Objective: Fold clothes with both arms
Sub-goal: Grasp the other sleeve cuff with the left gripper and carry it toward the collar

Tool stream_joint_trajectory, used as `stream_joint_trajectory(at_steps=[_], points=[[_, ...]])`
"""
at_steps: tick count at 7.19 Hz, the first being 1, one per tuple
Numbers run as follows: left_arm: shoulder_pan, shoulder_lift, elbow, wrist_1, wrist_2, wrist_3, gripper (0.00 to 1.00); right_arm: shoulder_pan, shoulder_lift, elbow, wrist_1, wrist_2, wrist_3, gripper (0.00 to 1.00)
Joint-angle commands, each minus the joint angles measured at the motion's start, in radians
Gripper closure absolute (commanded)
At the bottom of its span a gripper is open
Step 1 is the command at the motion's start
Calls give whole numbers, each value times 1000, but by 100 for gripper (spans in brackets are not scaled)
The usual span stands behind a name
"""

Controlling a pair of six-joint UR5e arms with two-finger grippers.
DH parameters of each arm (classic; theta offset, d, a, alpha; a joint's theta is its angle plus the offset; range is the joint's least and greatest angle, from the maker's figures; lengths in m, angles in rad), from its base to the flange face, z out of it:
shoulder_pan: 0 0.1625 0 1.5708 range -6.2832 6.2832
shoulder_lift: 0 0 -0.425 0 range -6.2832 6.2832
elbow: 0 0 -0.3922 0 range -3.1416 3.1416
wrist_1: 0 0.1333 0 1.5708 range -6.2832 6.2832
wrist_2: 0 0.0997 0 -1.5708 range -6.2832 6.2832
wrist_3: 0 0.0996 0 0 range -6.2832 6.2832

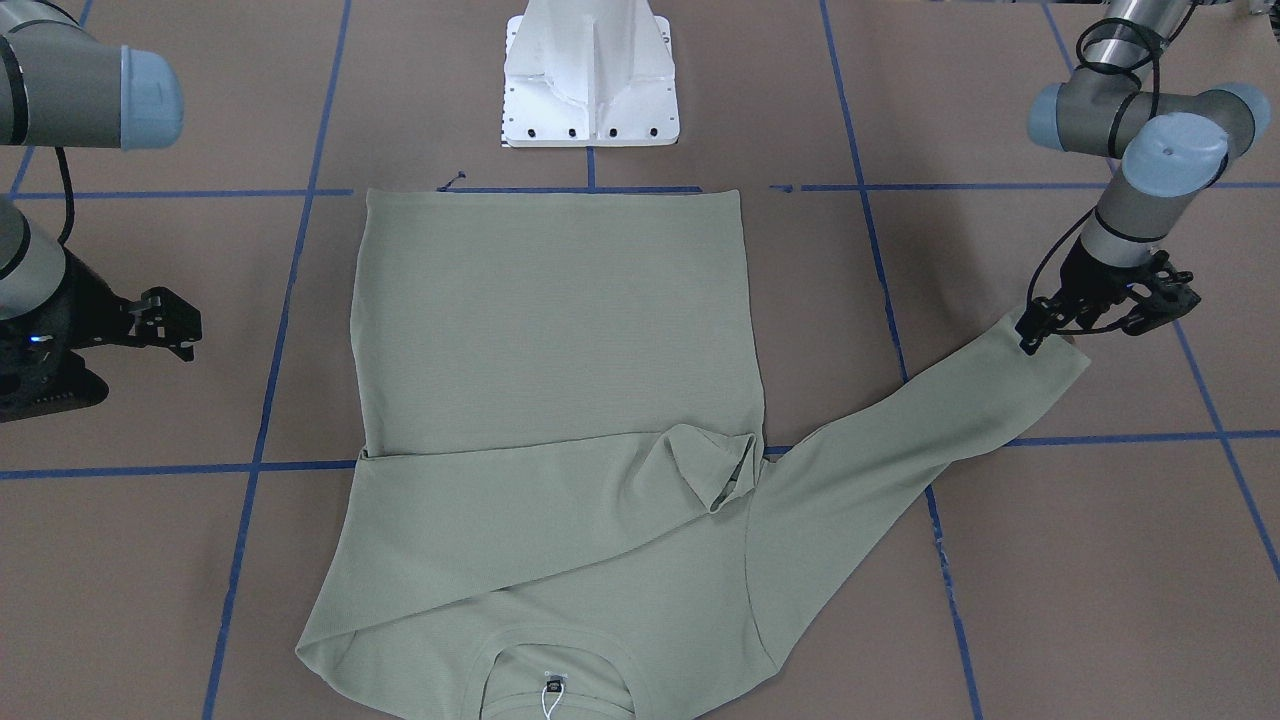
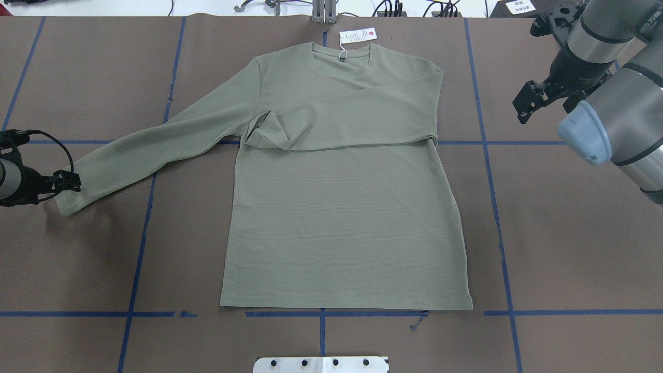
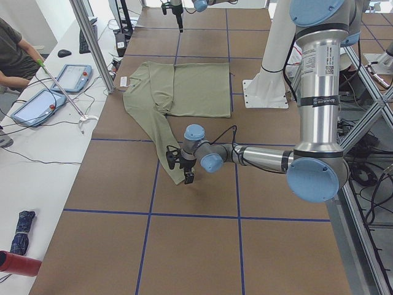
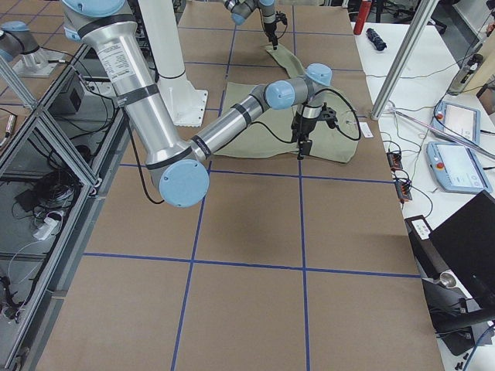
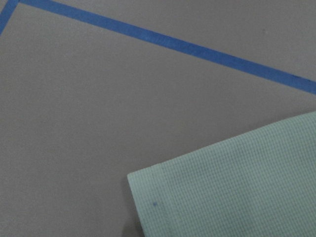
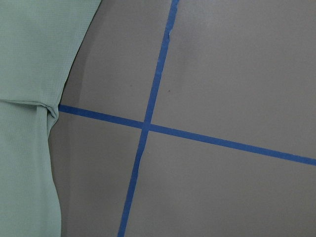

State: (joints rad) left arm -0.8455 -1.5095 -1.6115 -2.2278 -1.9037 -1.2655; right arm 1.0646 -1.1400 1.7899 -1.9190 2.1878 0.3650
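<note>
Shirt (image 2: 342,207) of pale sage green lies flat on the brown bench (image 2: 570,233), its straight hem near the robot's white pedestal (image 1: 590,75) and its collar at the far side, where a white hang tag (image 2: 357,35) with a red mark rests just beyond the neckline. The sleeve on the robot's right (image 2: 362,119) is folded across the chest, its end bunched up close to the opposite armpit. The other sleeve (image 2: 166,140) stretches out to the robot's left, crossing a blue tape line (image 2: 140,248), and its cuff (image 5: 237,187) lies flat on the bench. The left tool (image 1: 1030,335) has its tips right at the edge of that cuff; it is open, not clamped on the fabric. The right tool (image 1: 178,322) hangs above bare bench well to the right of the shirt, touching nothing, with its jaws apart. From the right wrist view, only the shirt's side edge shows, beside a crossing of tape lines.
</note>
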Motion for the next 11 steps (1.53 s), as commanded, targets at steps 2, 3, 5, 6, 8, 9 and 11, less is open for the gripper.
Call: stream_joint_trajectory(at_steps=[2,3,5,6,8,9,11], points=[[-1,2,-4,-1,-3,-2,55,0,0,11,0,1,0,0],[-1,2,-5,-1,-3,-2,67,0,0,14,0,3,0,0],[-1,2,-16,0,-5,-27,92,0,-1,14,0,3,0,0],[-1,2,-22,0,-6,-28,100,0,-4,14,0,1,0,0],[-1,2,-60,7,-58,-64,100,2,-6,11,0,1,-1,0],[-3,0,-89,11,-89,-64,100,3,-9,11,0,4,-1,0],[-6,-116,-113,138,-92,-61,100,20,-64,49,0,0,2,0]])
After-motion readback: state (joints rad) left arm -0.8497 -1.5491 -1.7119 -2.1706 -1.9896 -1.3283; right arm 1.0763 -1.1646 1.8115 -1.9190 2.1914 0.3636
